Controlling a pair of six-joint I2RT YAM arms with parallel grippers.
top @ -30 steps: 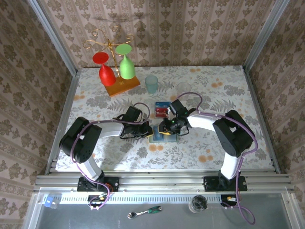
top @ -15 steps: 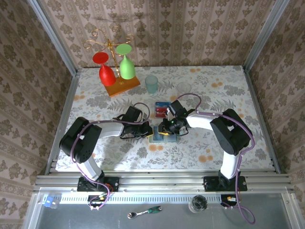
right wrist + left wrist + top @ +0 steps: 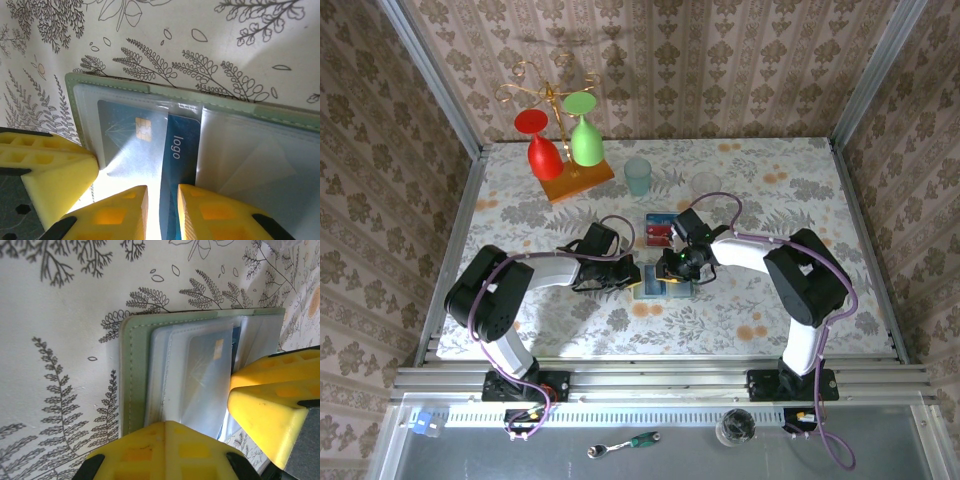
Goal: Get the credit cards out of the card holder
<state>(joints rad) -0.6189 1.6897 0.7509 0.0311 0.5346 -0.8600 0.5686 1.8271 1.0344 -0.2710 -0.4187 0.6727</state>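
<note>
The pale grey-green card holder (image 3: 658,287) lies open on the table between both grippers. Its clear sleeves (image 3: 165,370) hold a blue credit card (image 3: 181,147) with a chip and the word "logo", partly slid out of its sleeve. My right gripper (image 3: 162,200) has its yellow fingers part open, astride the card's near edge. My left gripper (image 3: 167,427) is shut, its tip pressing on the holder's (image 3: 131,375) near edge. Two more credit cards, red and blue (image 3: 660,229), lie on the table just behind the holder.
A wooden rack with a red and a green wine glass (image 3: 560,150) stands at the back left. A teal cup (image 3: 638,176) and a clear glass (image 3: 706,184) stand at the back middle. Metal rails border the table (image 3: 770,320).
The right arm has shifted slightly over the holder, its jaws staying narrow round the blue card. The left gripper and the holder have stayed put.
</note>
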